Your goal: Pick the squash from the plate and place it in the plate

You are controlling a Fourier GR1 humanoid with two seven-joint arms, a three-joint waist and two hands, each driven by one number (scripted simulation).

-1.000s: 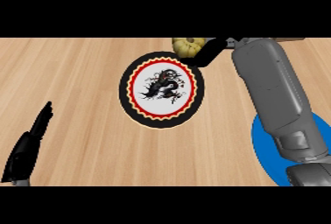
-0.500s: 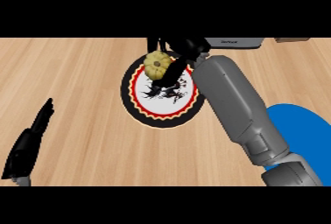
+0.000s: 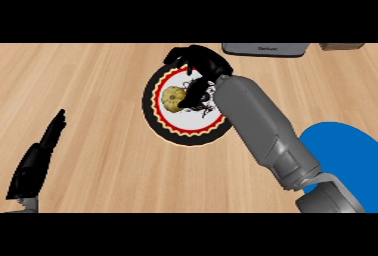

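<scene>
The black left hand (image 3: 35, 161) is resting at the left edge of the light wooden table (image 3: 103, 90), fingers straight and together, holding nothing. One round plate with black rim, red scalloped ring and white centre (image 3: 171, 133) is lying mid-table and is containing one small yellow squash (image 3: 175, 98), sitting on the left part of the white centre beside a dark motif. The black right hand (image 3: 198, 61) is hovering over the plate's upper rim, fingers curled and apart from the squash, gripping nothing visible. The grey forearm is hiding the plate's right side. One blue round plate (image 3: 341, 144) is lying at the right, partly cut off by the forearm and the edge. Two objects, one grey (image 3: 264, 49) and one brown (image 3: 342, 46), are being cropped at the top.
</scene>
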